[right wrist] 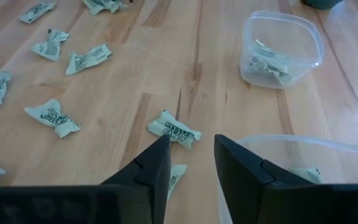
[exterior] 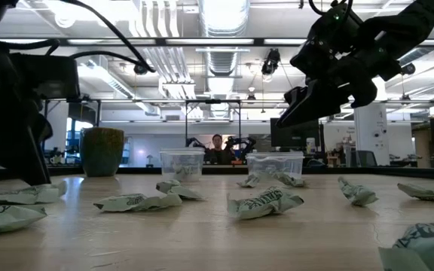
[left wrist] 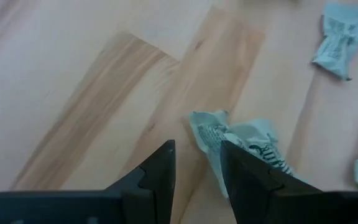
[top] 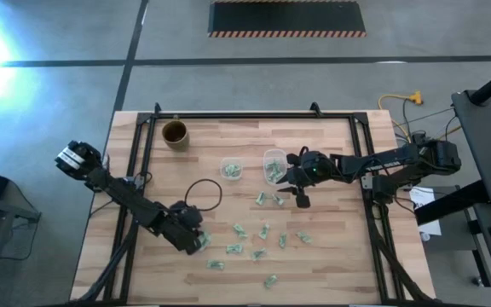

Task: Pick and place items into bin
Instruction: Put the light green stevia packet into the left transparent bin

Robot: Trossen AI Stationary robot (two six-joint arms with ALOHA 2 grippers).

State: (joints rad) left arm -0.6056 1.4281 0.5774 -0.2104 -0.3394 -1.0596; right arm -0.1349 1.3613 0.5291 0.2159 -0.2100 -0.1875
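R gripper (top: 301,198) is raised beside the clear plastic tubs (top: 274,164), fingers slightly apart, holding nothing. L gripper (left wrist: 196,167) is low on the wooden table (top: 331,256), narrow gap, one crumpled green-and-white wrapper (left wrist: 241,142) just beyond its tips, not gripped; other wrappers are scattered mid-table, some in the tubs

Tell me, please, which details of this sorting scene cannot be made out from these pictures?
- Print on the wrappers: only partly legible, even close up.
- Wrapper count in the right tub: high view, the right claw and arm overlap it; right wrist view, its fingers and the edge cut it off.
- Wrapper by the left claw: left wrist view, a finger covers part; contact unclear.
- Cup contents: low view, wall hides them.
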